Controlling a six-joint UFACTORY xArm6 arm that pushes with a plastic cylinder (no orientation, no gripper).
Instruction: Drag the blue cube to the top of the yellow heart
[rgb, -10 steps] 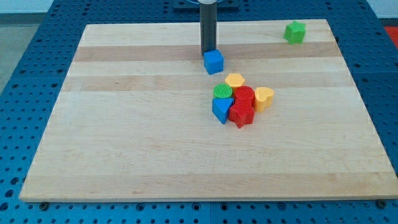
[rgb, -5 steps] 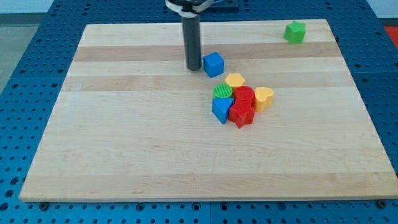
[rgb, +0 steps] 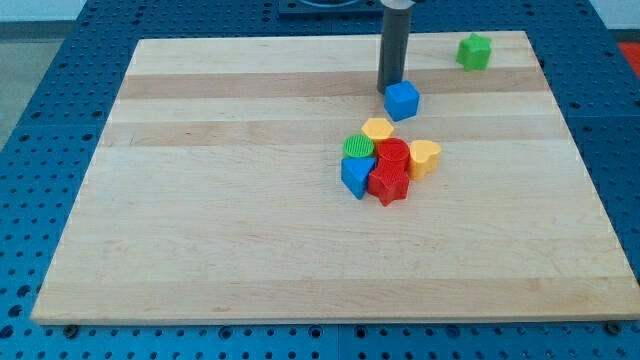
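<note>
The blue cube (rgb: 402, 100) lies on the wooden board (rgb: 220, 220), right of centre near the view's top. My tip (rgb: 391, 92) stands against the cube's upper-left side. The yellow heart (rgb: 424, 157) lies lower and a little to the right, at the right end of a cluster of blocks. The cube is apart from the heart, up and slightly left of it.
The cluster holds a yellow hexagon (rgb: 377, 128), a green round block (rgb: 358, 147), a red cylinder (rgb: 393, 155), a red star-like block (rgb: 388, 183) and a second blue block (rgb: 355, 176). A green block (rgb: 474, 51) lies at the board's top right corner.
The blue cube has slid to the view's right, ending above the cluster's right part. My tip went from the cube's left side to its upper-left, moving right with it.
</note>
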